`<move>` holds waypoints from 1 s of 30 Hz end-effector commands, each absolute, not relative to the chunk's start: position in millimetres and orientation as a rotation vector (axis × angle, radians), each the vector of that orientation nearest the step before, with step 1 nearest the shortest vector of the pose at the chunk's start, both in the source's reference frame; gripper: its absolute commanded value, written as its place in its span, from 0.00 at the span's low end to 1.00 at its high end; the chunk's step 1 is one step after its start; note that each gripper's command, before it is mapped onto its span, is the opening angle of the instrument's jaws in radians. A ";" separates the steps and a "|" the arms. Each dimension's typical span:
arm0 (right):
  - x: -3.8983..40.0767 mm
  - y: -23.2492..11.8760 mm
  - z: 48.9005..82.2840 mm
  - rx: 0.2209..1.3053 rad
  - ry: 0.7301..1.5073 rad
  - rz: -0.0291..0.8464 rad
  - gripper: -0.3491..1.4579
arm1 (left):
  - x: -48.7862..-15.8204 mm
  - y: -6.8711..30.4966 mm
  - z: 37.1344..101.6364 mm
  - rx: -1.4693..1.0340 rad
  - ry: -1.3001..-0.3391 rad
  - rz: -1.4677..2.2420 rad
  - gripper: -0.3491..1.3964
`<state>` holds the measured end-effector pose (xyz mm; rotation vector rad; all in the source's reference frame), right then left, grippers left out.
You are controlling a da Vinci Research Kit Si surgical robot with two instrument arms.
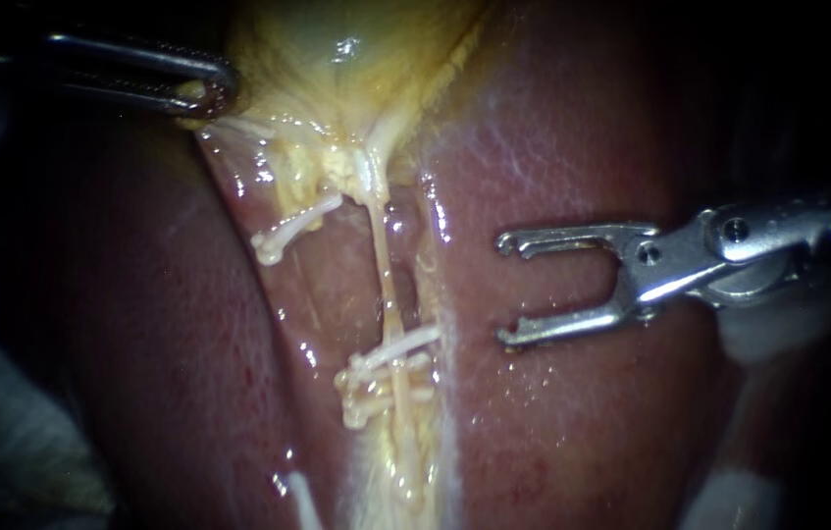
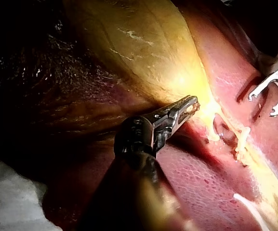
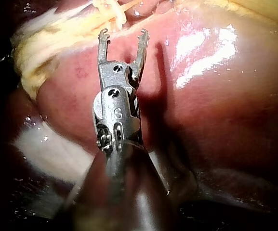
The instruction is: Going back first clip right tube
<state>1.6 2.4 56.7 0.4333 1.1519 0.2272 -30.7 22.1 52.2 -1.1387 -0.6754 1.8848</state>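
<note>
A thin pale tube runs down from the yellow gallbladder over the liver. Low on it sit white clips; another white clip lies up to its left. My right instrument stands just right of the tube, its forked jaws open and empty. In the right wrist view the right instrument faces the clips just ahead. At the upper left, my left instrument is shut on the gallbladder's edge. The left wrist view shows the left instrument gripping the yellow gallbladder wall.
Wet red liver lies on both sides of the tube bed. A white strip shows near the lower edge. Pale gauze lies beside and under the right instrument's shaft. The far left is dark.
</note>
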 end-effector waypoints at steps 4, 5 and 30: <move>1.5 2.3 56.6 0.434 1.153 0.226 0.47 | -30.9 21.9 52.7 -1.139 -0.670 1.886 0.00; 1.5 2.3 56.6 0.435 1.153 0.226 0.47 | -31.0 21.8 52.8 -1.139 -0.668 1.887 0.00; 1.0 1.9 56.2 0.436 1.154 0.223 0.47 | -34.9 20.5 58.1 -1.124 -0.705 1.884 0.00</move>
